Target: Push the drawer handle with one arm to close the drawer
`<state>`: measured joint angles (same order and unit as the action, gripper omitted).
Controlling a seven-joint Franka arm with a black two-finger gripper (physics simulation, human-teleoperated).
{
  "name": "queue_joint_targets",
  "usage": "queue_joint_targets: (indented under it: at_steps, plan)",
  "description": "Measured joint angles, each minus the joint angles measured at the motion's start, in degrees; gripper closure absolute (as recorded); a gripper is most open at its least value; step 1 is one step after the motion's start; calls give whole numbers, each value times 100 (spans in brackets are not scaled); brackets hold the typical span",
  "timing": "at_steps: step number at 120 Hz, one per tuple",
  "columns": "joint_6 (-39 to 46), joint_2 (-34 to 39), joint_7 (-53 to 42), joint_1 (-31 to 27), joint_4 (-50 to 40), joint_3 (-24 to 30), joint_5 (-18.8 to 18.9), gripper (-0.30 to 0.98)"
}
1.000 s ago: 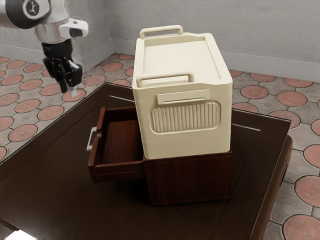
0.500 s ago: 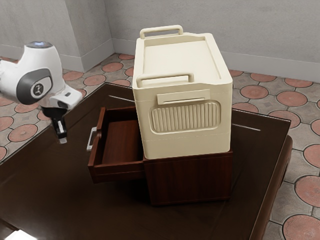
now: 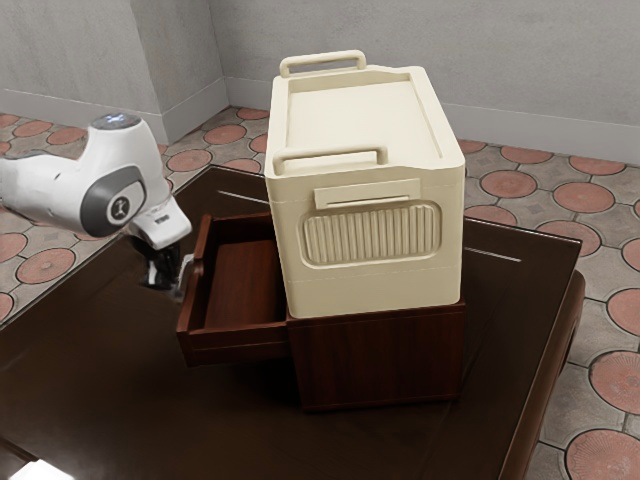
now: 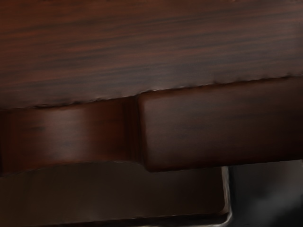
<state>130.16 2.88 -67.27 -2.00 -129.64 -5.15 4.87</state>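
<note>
Big cream box [image 3: 365,120], upright, two loop handles [image 3: 330,156] on top, ribbed patch [image 3: 372,235] on side. Shiny dark brown table [image 3: 110,400]. Floor [image 3: 584,196] with round pink stones, grey bits between. Plain grey walls [image 3: 480,50], pale strip [image 3: 545,128] along bottom. Bright white patch [image 3: 40,470] in exterior view's lower left corner.

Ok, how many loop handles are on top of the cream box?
2: the near handle, at the edge above the ribbed panel, and the far handle, along the opposite edge.
</note>
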Motion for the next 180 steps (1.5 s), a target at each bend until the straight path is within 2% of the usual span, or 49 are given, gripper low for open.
queue_joint_targets:
  at_steps: [32, 83, 118, 127, 136, 144, 160, 166, 180]
  plan:
    - [117, -290, -794, -52, 348, 387, -445, 78]
    - [196, -862, -1468, 47, 961, 794, -1661, 78]
    - [279, -1127, -1610, 6, 1326, 1097, -2064, 78]
    - [284, -1000, -1627, 34, 1186, 1073, -2130, 78]
    - [133, -644, -1613, 126, 954, 819, -2101, 78]
    - [-270, -367, -1500, 161, 1049, 499, -1788, 79]
    - [-1589, -243, -807, -251, 2391, 339, -1172, 78]
    - [-2172, -234, -414, -421, 2836, 304, -1032, 72]
    - [-3070, -234, 485, -859, 3255, 296, -742, 46]
